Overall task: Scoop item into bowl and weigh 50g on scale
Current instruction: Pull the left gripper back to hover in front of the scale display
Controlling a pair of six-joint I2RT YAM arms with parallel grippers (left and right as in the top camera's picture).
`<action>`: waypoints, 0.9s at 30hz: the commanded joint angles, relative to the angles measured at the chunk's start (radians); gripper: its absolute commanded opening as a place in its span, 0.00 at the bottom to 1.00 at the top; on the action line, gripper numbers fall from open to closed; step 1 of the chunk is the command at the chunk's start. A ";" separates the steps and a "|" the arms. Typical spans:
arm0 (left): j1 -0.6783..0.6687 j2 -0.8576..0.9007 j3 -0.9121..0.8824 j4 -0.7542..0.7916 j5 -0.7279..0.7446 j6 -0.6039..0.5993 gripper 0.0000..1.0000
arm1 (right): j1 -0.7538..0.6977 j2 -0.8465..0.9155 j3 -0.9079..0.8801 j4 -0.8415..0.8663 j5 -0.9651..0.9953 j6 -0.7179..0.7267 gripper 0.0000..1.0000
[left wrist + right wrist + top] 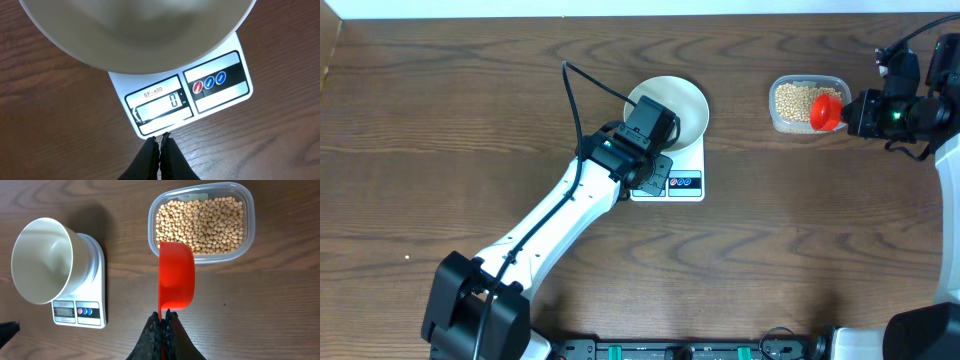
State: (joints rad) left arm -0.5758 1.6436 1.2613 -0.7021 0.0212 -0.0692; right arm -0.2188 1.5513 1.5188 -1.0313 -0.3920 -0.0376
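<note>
Beans (200,222) lie just beyond the red scoop (176,275) pinched by right fingers (149,339)

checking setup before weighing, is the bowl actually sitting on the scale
Touching. The right wrist view shows the bowl resting its base on the scale platform.

A robotics lab bench: the left arm (555,215) and right arm (910,110) reach over a wood-grain table (440,120) holding a kitchen scale (685,170).
</note>
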 commanded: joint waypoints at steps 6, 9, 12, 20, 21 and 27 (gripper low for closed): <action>0.003 -0.017 0.006 -0.004 0.002 0.028 0.08 | -0.003 0.008 0.018 -0.006 -0.003 -0.016 0.01; 0.003 -0.017 0.006 -0.018 0.001 0.027 0.08 | -0.003 0.008 0.018 -0.005 -0.003 -0.016 0.01; 0.003 -0.028 0.007 -0.052 0.001 -0.003 0.07 | -0.002 0.008 0.018 -0.005 -0.003 -0.016 0.01; 0.003 -0.196 0.006 -0.083 -0.062 -0.010 0.07 | -0.002 0.008 0.018 -0.006 -0.007 -0.016 0.01; 0.003 -0.213 0.006 -0.095 -0.068 -0.010 0.07 | -0.002 0.008 0.018 -0.006 -0.008 -0.016 0.01; 0.002 -0.255 0.005 -0.191 -0.055 -0.027 0.07 | -0.002 0.008 0.018 -0.009 -0.008 -0.016 0.01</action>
State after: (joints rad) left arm -0.5758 1.3880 1.2613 -0.8600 -0.0227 -0.0784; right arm -0.2188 1.5513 1.5188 -1.0359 -0.3923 -0.0380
